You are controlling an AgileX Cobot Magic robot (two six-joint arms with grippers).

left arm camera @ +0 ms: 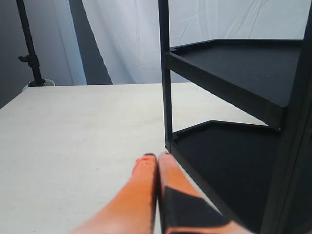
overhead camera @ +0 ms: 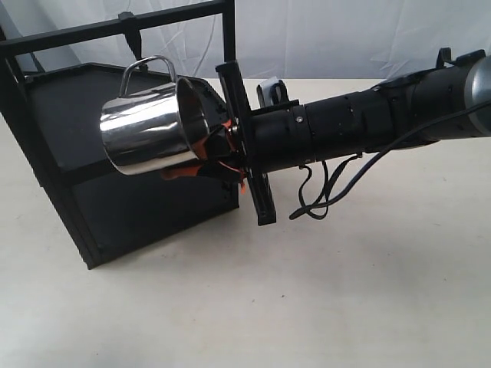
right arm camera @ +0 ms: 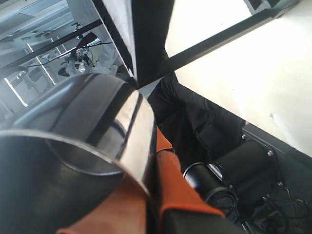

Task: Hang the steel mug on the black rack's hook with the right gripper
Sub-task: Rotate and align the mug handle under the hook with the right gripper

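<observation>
The right end effector (overhead camera: 209, 157) is clamped on the steel mug (overhead camera: 149, 130), its orange-tipped fingers (overhead camera: 219, 146) pinching the mug's wall at the rim, 1 inside the mouth and 1 outside. In the right wrist view the same end effector (right arm camera: 146, 195) shows an orange finger (right arm camera: 178, 190) pressed against the outside of the mug's (right arm camera: 73, 146) mirror wall, with the open mouth facing the camera. The mug is held in the air, tipped on its side, its mouth turned toward the arm and its thin looped handle (overhead camera: 149, 65) pointing up. That handle sits just below the top crossbar (overhead camera: 115, 29) of the black rack (overhead camera: 77, 176) and just beside the hook (overhead camera: 133, 38), which hangs down from the crossbar; whether handle and hook touch cannot be told. Behind the fingers, a flat black bar runs across the arm, and loose black cables (overhead camera: 322, 195) droop under the cylindrical forearm, which reaches in from the right.

The left end effector (left arm camera: 157, 157) is held well above the pale desk (left arm camera: 73, 131), its 2 orange fingers (left arm camera: 144, 180) pressed together with nothing between them, the tips just beside the rack's (left arm camera: 234, 146) front post at the lower shelf. The rack stands on the desk (overhead camera: 345, 291) with 2 black shelves.
</observation>
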